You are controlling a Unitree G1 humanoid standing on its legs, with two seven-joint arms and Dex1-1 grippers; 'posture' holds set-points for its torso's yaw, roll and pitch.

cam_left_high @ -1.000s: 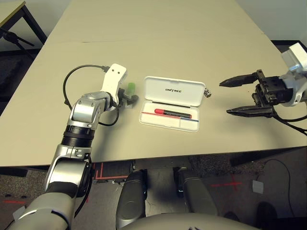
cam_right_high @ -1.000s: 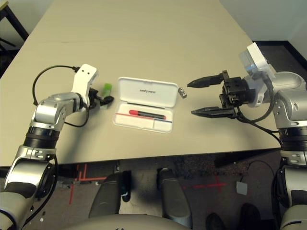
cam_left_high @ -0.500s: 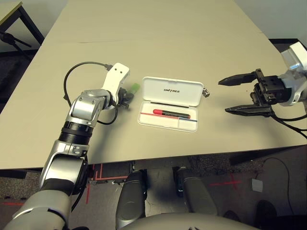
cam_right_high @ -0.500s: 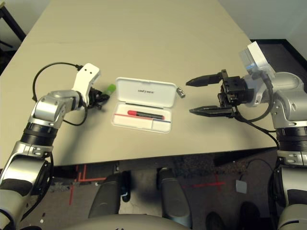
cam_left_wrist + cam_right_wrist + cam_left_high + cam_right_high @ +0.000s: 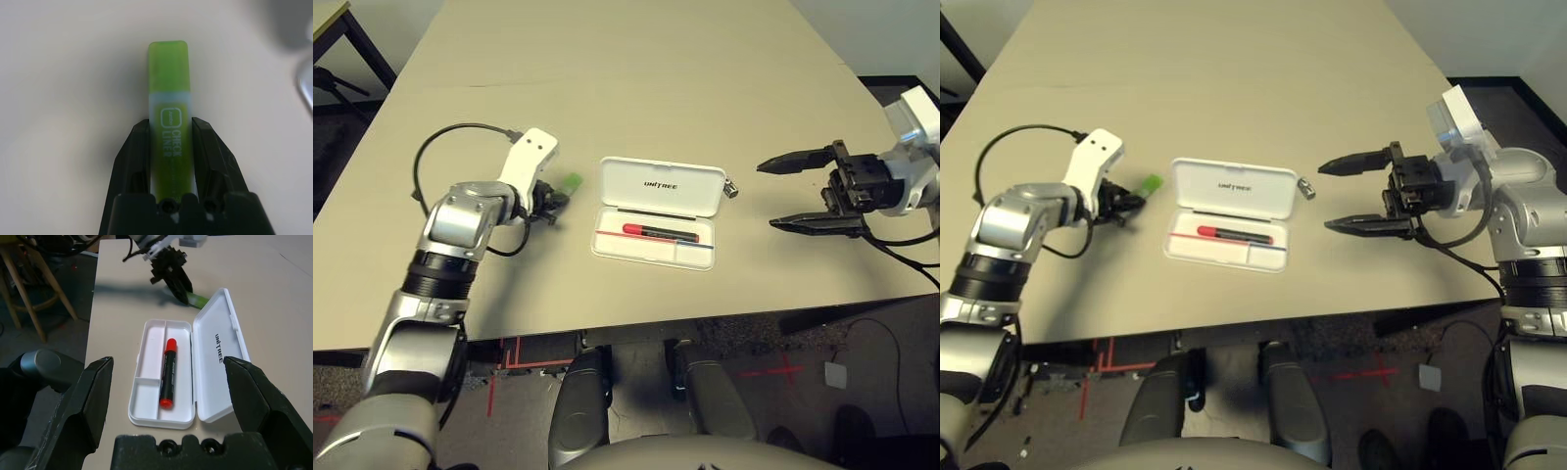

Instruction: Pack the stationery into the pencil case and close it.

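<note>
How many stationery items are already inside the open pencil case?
1: a red-capped black marker in the pencil case's long compartment. The green highlighter is outside, gripped by the left hand.

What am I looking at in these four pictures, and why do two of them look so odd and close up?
It is a humanoid robot at a beige table. Two pictures come from cameras in its head, looking down over its silver arms. The close-up ones come from a camera on each wrist, looking along that arm's two black fingers.

On the table lies a flat white plastic pencil case, lid open, with a short black marker with a red cap and red end inside. A tiny silver-and-black piece sits beside the lid's corner.

The left gripper is closed on a flat light-green highlighter bar, as its wrist picture shows plainly. The right gripper hangs over the table with its fingers spread wide, holding nothing.
</note>
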